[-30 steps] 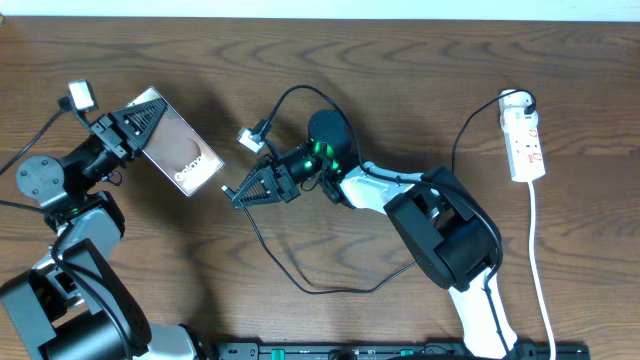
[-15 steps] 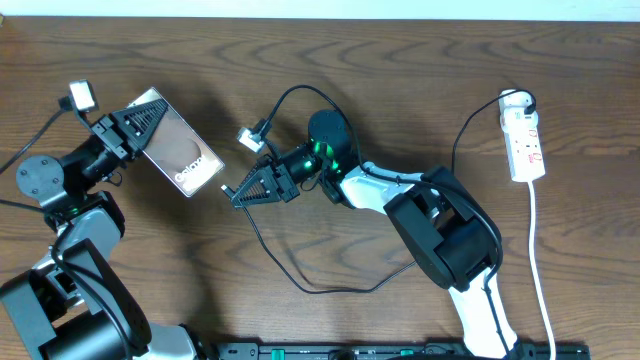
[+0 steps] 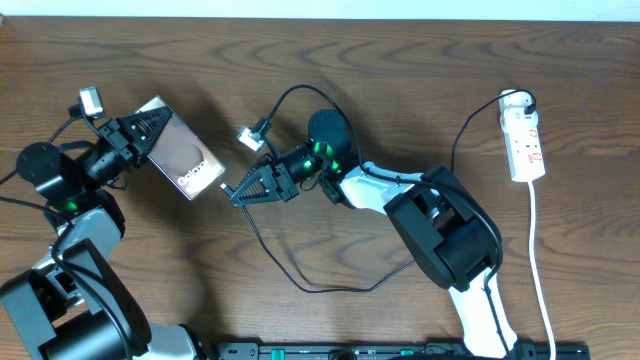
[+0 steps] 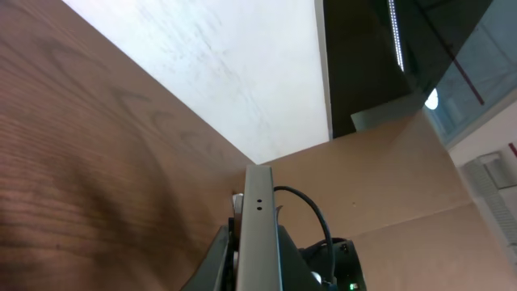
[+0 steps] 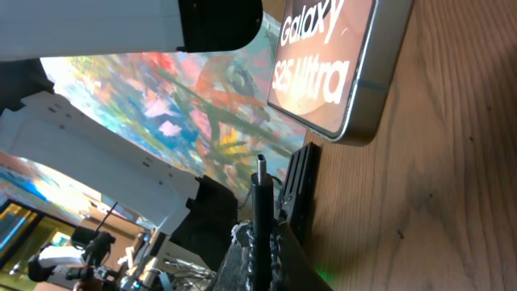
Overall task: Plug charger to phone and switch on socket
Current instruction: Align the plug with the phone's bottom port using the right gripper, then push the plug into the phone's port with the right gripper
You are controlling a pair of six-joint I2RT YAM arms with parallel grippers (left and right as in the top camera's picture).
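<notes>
Left end effector [image 3: 153, 120] clamps phone [image 3: 186, 158], hiding its end; right end effector [image 3: 237, 195] clamps charger [image 5: 258, 200].

Brownish phone [image 3: 183, 152], white socket [image 3: 525, 141]

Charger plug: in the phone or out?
Out. The plug tip, held by the right gripper, sits short of the phone, with a visible gap between them.

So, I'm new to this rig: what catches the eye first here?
The phone, held in the left jaws at left-centre, with the right jaws aiming the charger plug at its labelled end, a small gap between. At far right lies the white power strip, with neither arm near it.
</notes>
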